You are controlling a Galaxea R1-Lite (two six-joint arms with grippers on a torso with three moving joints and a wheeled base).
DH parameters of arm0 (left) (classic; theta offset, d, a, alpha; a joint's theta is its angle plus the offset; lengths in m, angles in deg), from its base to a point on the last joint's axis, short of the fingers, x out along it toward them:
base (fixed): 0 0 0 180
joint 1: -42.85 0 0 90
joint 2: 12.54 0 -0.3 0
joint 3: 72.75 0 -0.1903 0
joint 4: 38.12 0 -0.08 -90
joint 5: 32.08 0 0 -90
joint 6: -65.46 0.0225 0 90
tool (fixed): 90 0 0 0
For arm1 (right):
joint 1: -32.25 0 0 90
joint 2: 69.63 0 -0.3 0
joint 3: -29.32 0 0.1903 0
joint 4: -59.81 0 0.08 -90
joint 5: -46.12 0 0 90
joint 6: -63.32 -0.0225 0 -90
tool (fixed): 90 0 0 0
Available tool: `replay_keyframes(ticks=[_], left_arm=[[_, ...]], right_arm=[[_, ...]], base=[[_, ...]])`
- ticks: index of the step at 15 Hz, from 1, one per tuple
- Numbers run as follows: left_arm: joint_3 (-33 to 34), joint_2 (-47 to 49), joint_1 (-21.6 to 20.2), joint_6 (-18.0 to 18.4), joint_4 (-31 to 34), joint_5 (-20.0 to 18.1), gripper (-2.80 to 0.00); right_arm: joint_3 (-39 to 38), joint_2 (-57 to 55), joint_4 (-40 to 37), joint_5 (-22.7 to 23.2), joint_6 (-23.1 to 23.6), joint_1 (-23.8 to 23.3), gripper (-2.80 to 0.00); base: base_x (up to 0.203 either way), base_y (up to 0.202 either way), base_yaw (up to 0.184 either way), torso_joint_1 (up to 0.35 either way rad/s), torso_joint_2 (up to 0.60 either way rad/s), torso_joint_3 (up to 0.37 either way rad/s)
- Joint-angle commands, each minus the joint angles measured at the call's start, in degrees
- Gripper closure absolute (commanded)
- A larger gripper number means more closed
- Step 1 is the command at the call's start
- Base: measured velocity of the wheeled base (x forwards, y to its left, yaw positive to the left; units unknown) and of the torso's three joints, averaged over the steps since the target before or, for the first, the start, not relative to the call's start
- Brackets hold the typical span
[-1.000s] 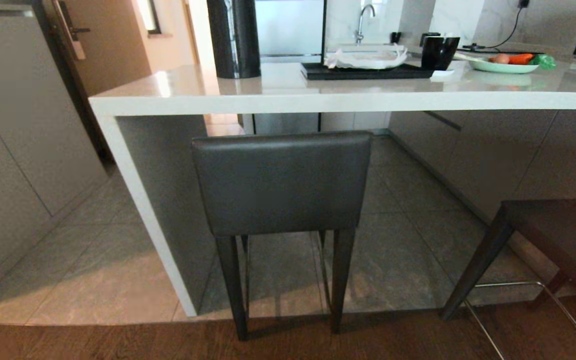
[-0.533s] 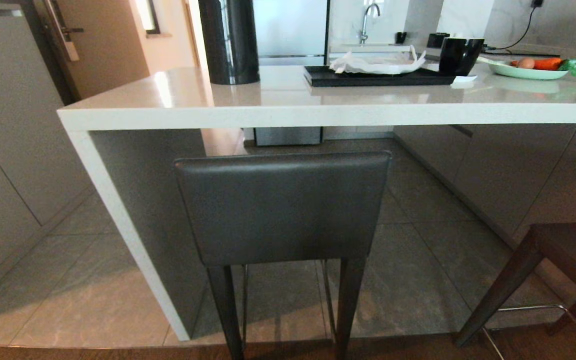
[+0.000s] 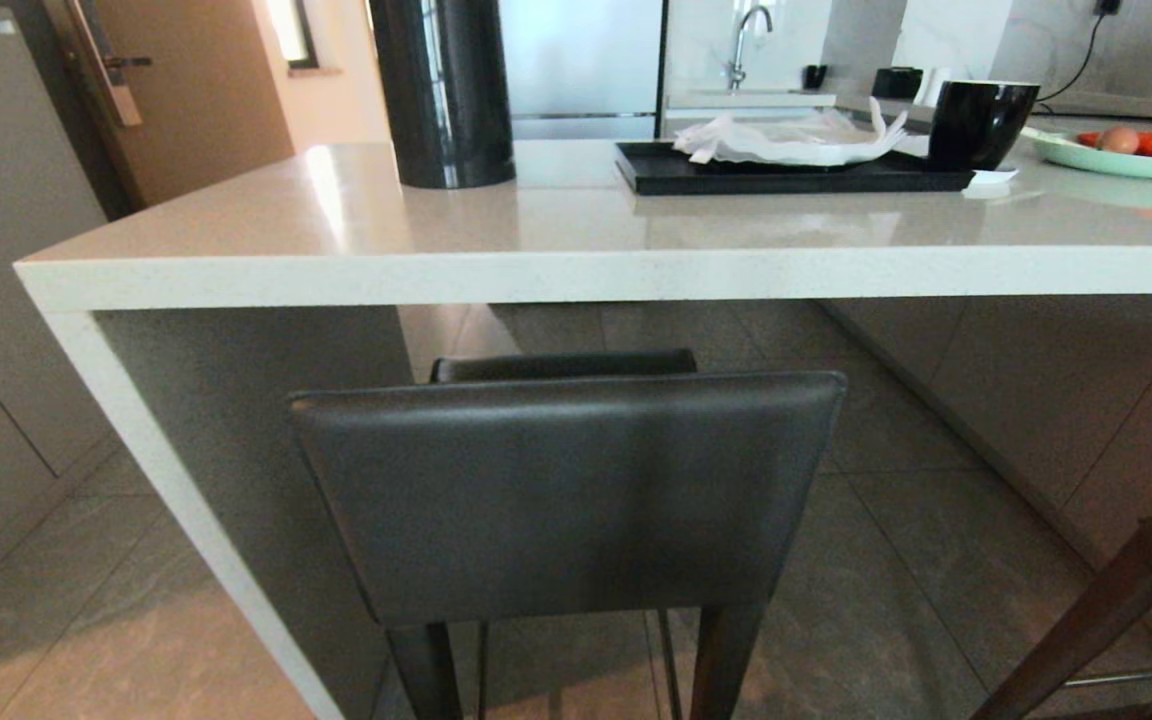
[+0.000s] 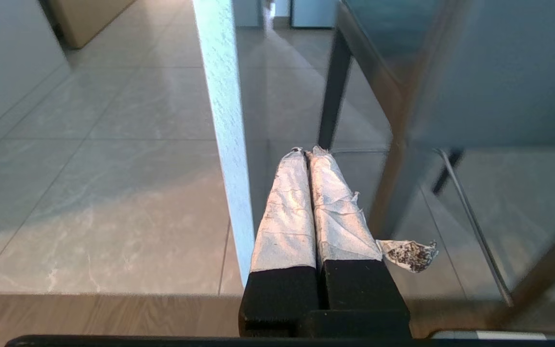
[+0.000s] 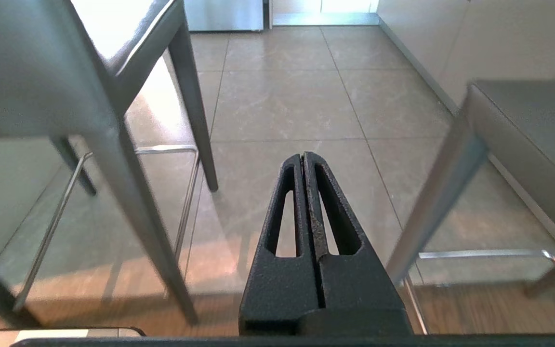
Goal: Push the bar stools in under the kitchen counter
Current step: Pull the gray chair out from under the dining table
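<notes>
Head view: the near bar stool [image 3: 566, 500] sits at 6 o'clock, backrest just shy of the bench [image 3: 576, 275] edge, and the second stool [image 3: 1116, 620] pokes in at 4 o'clock.

Left wrist view: left hand [image 4: 306, 153] is clenched, nothing in it, beside the bench's slab leg [image 4: 224, 135].

Right wrist view: right hand [image 5: 303, 156] is clenched and empty too, low between both stools.

Black tray [image 3: 786, 172] (crumpled paper [image 3: 791, 140] on it) beside black mug [image 3: 981, 122].
</notes>
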Motion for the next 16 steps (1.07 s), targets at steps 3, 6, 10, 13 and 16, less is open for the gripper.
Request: replay_keyframes(ticks=[3, 6, 10, 13, 16], left_arm=[[0.0, 0.1, 0.0, 0.0, 0.0, 0.0, 0.0], [0.0, 0.1, 0.0, 0.0, 0.0, 0.0, 0.0], [0.0, 0.1, 0.0, 0.1, 0.0, 0.0, 0.0], [0.0, 0.1, -0.1, 0.1, 0.0, 0.0, -2.8], [0.0, 0.1, 0.0, -0.1, 0.0, 0.0, -2.8]], right_arm=[[0.0, 0.0, 0.0, 0.1, 0.1, 0.0, 0.0], [0.0, 0.0, 0.0, 0.1, 0.1, 0.0, 0.0], [0.0, 0.0, 0.0, 0.1, 0.0, 0.0, 0.0], [0.0, 0.0, -0.1, 0.1, 0.1, 0.0, -2.8], [0.0, 0.0, -0.1, 0.1, 0.1, 0.0, -2.8]], base=[[0.078, 0.0, 0.003, 0.006, 0.0, 0.002], [0.0, 0.0, 0.0, 0.0, 0.0, 0.0], [0.0, 0.0, 0.0, 0.0, 0.0, 0.0], [0.0, 0.0, 0.0, 0.0, 0.0, 0.0], [0.0, 0.0, 0.0, 0.0, 0.0, 0.0]])
